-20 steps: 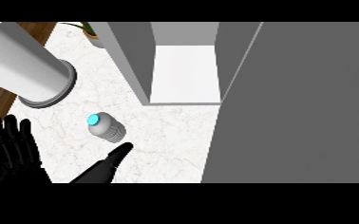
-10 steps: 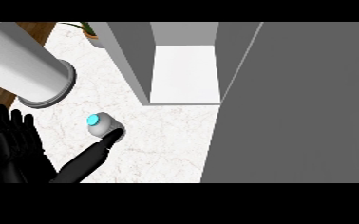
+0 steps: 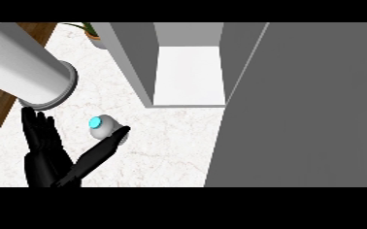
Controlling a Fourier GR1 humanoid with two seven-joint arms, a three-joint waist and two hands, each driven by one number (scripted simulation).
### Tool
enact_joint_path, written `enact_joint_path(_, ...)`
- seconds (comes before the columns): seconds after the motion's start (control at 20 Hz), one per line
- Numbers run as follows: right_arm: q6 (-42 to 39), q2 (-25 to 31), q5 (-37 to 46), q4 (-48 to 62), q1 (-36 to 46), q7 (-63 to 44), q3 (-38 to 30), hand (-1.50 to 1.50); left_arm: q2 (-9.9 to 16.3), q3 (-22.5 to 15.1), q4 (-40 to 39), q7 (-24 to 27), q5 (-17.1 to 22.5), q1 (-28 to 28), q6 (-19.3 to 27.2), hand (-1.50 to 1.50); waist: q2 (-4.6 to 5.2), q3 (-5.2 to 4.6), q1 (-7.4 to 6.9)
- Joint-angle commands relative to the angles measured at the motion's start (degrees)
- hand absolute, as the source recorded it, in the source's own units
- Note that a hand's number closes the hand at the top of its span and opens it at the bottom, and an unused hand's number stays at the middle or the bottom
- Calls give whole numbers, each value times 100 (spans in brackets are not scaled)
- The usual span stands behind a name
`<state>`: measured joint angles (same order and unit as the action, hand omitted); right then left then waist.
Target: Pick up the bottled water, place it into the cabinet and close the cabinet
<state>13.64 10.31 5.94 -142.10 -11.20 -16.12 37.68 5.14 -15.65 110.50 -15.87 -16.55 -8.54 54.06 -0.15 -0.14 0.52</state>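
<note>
Right now it's the pick-up step: the bottle (image 3: 102, 126) stands on the counter (image 3: 172, 140), near the open cabinet (image 3: 188, 73). One black hand (image 3: 100, 154) reaches with straight fingers still short of it, holding nothing. Next, I'd say, the fingers must curl round it.

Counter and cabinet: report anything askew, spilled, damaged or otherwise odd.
Nothing stands out. The bottled water stands upright on the counter with no spill. The cabinet stands open, its door swung wide. The left hand reaches open towards the bottle.
</note>
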Motion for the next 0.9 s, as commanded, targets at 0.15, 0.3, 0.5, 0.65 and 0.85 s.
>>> enact_joint_path(0.15, 109, 352, 624, -809, -299, -130, 274, -150, -118, 517, -1147, 1548, 1294, 103, -498, -150, -7, 2, 41)
enact_joint_path(0.3, 188, 328, 677, -669, -282, -102, 381, -150, -497, 313, -1393, 2135, 1383, 7, -464, -150, -5, 8, 1)
enact_joint_path(0.5, 373, 313, 762, -701, -134, -365, 368, -150, -380, 1082, -2220, 2741, 2154, 428, -1185, -150, 1, 2, 9)
enact_joint_path(0.65, 363, 465, 681, -643, -227, -107, 322, -150, -508, 800, -2646, 3385, 2499, 279, -1132, -150, -2, 5, 16)
enact_joint_path(0.85, 424, 412, 719, -733, 85, -431, 409, -150, -512, 930, -3535, 3736, 2925, 1008, -923, -150, 9, 4, 18)
